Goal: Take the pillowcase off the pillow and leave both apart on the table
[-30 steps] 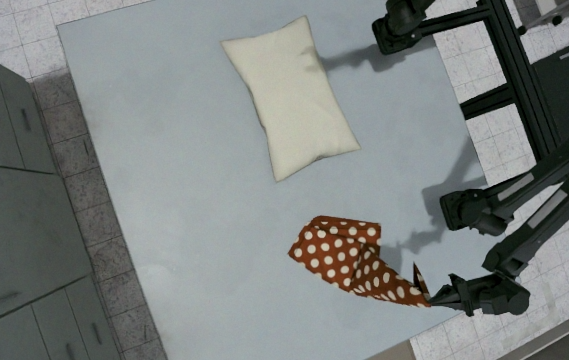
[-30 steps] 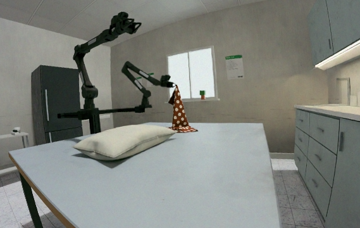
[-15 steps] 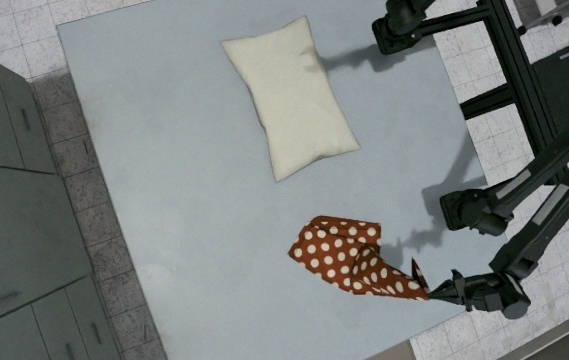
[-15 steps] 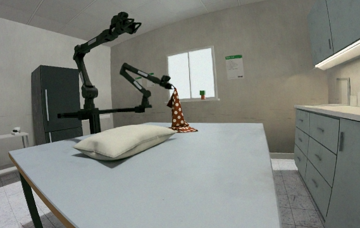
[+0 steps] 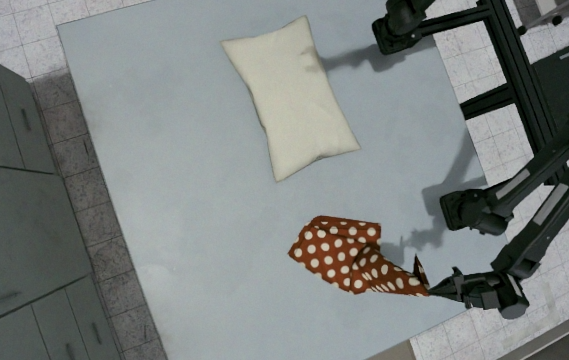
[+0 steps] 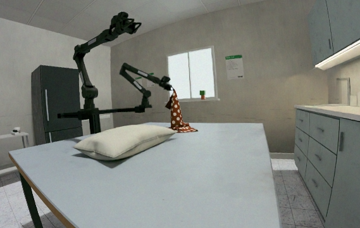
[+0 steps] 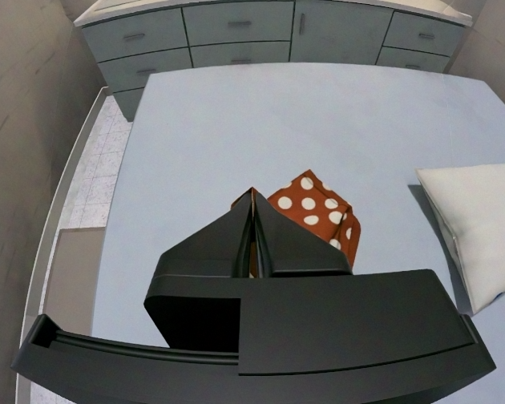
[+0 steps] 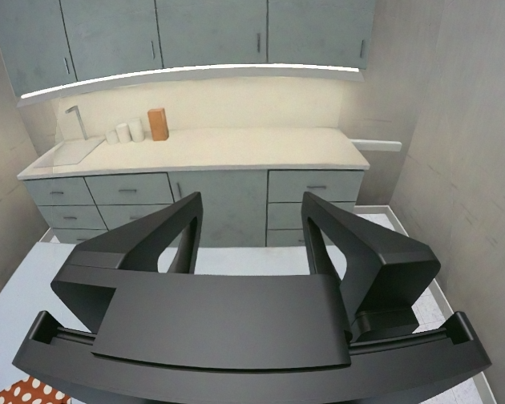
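From my exterior view: cream pillow (image 6: 124,139) lying bare on pale blue tabletop (image 6: 217,177), near edge on camera's side. Left tool (image 6: 168,87) pinching red, white-dotted pillowcase (image 6: 176,111) by upper end; cloth hanging down, lower end spread on tabletop behind pillow. Right tool (image 6: 136,26) raised high above, fingers apart, nothing between them. Dark fridge (image 6: 57,101) behind arms. I see window (image 6: 180,74) on back wall, drawer cabinets (image 6: 320,152) beyond tabletop.
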